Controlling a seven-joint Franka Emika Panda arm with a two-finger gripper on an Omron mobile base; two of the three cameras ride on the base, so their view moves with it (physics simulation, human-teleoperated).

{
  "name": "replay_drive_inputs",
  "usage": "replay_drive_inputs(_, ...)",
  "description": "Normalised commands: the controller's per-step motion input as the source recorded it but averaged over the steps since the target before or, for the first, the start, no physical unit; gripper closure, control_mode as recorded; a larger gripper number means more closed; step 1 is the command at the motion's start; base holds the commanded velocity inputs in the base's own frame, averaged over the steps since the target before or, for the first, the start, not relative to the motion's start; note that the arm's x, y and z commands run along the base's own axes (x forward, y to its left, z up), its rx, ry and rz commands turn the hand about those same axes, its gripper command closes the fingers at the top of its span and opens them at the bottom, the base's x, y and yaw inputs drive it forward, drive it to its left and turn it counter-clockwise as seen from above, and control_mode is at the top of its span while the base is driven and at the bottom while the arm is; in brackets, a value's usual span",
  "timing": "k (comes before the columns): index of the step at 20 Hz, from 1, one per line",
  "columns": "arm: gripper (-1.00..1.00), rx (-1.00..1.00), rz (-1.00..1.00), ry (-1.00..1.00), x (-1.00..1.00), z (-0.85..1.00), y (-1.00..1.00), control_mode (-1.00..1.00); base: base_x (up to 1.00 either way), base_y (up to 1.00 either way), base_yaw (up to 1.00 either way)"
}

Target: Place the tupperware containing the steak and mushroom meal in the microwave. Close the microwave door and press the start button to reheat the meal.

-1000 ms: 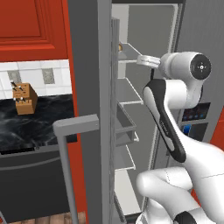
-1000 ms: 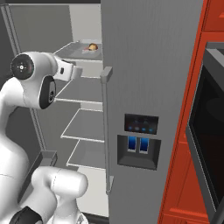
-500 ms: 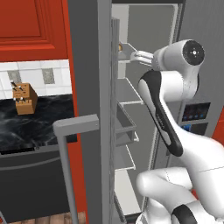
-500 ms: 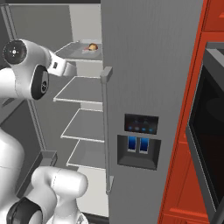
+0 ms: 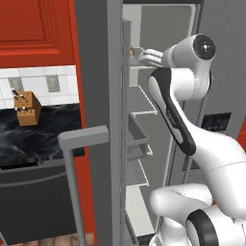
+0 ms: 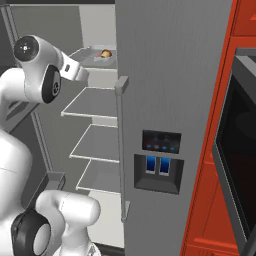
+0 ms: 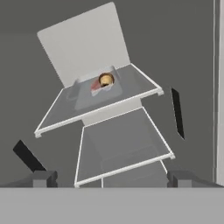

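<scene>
Tool [image 7: 109,177]: fingers apart, empty, aimed into open grey fridge. Shallow translucent whitish-grey tupperware [image 7: 97,89] (brown mushroom [image 7: 106,79] and reddish steak [image 7: 96,85] inside): straight ahead, well apart, on upper glass shelf [image 7: 61,116], long axis along tool's approach.

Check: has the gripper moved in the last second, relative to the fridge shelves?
Yes. In the left base view the gripper has risen toward the top shelf and reached deeper into the fridge.

The white arm rises from its base, bends at a dark elbow joint and reaches forward at upper-shelf height. Its gripper [image 7: 111,178] is spread wide and holds nothing, its two dark fingers [image 7: 43,178] far apart.
</scene>
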Motion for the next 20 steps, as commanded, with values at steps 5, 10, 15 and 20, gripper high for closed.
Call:
replay_drive_inputs(5, -1.00, 0.00, 0.00, 0.01, 0.45, -0.02, 0.06, -1.00, 0.00, 0.00, 0.00)
replay_drive_inputs(10, -1.00, 0.00, 0.00, 0.05, 0.50, 0.00, 0.11, -1.00, 0.00, 0.00, 0.00)
replay_drive_inputs(15, -1.00, 0.00, 0.00, 0.02, 0.46, 0.00, 0.17, -1.00, 0.00, 0.00, 0.00)
replay_drive_inputs(20, -1.00, 0.00, -0.01, 0.00, 0.38, 0.00, 0.15, -1.00, 0.00, 0.00, 0.00)
